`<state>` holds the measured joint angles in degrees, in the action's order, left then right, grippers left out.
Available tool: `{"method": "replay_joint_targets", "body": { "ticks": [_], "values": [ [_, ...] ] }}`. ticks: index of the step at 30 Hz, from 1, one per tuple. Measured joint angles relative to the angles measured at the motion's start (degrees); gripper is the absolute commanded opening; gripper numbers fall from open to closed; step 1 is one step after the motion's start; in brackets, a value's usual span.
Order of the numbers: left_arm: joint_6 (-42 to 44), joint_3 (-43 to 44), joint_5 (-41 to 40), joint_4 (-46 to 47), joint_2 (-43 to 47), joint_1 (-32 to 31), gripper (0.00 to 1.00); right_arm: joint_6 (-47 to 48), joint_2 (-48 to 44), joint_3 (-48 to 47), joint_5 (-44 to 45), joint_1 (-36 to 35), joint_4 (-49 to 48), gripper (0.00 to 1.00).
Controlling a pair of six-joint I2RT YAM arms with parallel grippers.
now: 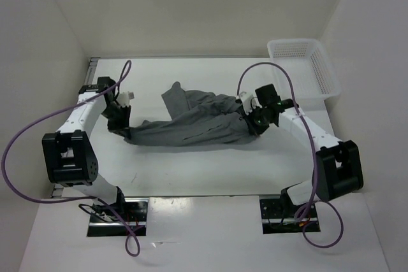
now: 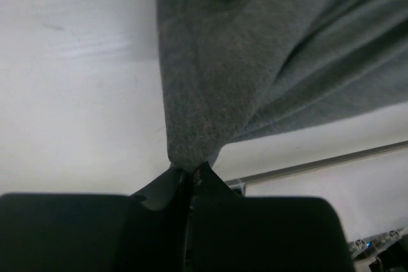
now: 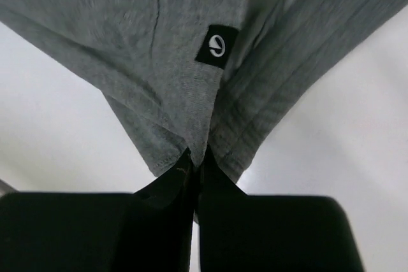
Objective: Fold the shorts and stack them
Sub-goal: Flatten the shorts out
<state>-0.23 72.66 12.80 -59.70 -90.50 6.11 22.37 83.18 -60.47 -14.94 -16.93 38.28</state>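
Observation:
The grey shorts [image 1: 191,122] hang stretched and rumpled between my two grippers over the middle of the white table. My left gripper [image 1: 125,133] is shut on the left end of the shorts; in the left wrist view the cloth [image 2: 255,62] bunches into the closed gripper [image 2: 190,171]. My right gripper [image 1: 248,119] is shut on the right end; in the right wrist view the gripper [image 3: 196,157] pinches a hemmed corner of the shorts [image 3: 159,87] beside a small black label [image 3: 217,46]. One flap of cloth stands up toward the back.
A white mesh basket [image 1: 303,67] stands at the back right corner of the table [image 1: 191,170]. White walls close in the back and both sides. Purple cables loop from both arms.

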Motion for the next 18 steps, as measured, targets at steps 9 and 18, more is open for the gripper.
{"method": "replay_joint_targets", "body": {
  "ticks": [9, 18],
  "values": [
    [-0.13, -7.10, -4.09, -2.34, 0.02, -5.25, 0.38, 14.53, -10.84, 14.62, 6.56, -0.02, 0.92, 0.57],
    [0.13, -0.76, -0.20, -10.16, 4.81, -9.44, 0.86, 18.93, -13.70, 11.47, 10.16, -0.48, 7.10, 0.91]
  ]
}}
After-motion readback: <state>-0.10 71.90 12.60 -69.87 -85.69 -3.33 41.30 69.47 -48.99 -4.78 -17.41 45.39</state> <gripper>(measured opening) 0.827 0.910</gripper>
